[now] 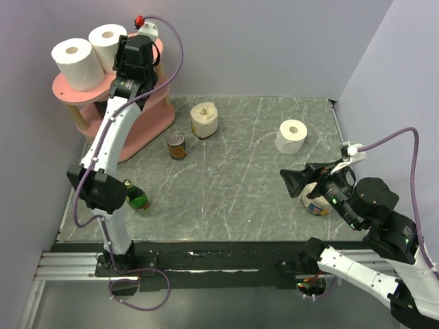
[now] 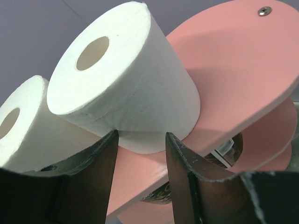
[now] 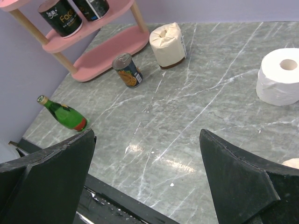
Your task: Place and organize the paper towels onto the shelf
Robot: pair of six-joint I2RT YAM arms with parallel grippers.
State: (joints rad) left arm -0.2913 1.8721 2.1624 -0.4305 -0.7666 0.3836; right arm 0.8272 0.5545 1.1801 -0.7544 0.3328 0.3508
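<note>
Paper towels (image 1: 77, 62) stand paired atop the shelf (image 1: 65, 92), left gripper (image 2: 141, 140) parted and empty beside them, right gripper (image 3: 147, 135) spread wide, holding nothing, above the table (image 1: 240, 192).

Left tool (image 2: 140, 140) high, right tool (image 3: 147, 135) high, both spread.

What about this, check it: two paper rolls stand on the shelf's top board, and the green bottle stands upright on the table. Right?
Yes. The green bottle stands upright on the table, as the right wrist view shows. The two paper rolls do stand on the top board of the shelf.
</note>
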